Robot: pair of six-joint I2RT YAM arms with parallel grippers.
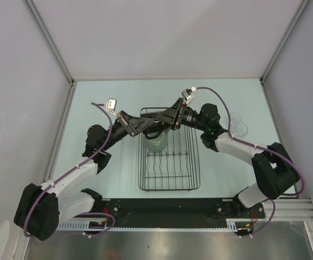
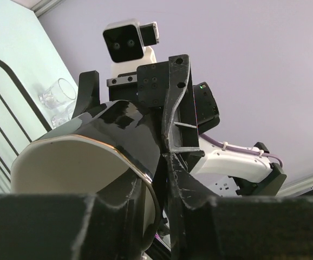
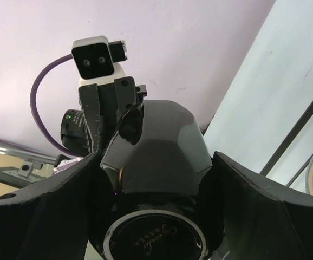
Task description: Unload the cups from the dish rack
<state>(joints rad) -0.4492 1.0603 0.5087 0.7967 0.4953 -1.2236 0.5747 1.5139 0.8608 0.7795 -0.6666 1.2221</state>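
Top external: glasses point(image 1: 238, 125) sat right of rack point(image 1: 170, 185); green cup point(image 1: 157, 142) was inside; left end effector point(image 2: 156, 201) and right end effector point(image 3: 154, 187) both gripped black cup point(image 3: 156, 143).

Top view looks down; wrist views closely share the black cup point(image 2: 116, 135).

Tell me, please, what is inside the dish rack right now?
One pale-green cup sits in the dish rack, near its far end. The left arm, right arm and black cup cover that end, so anything beneath is hidden.
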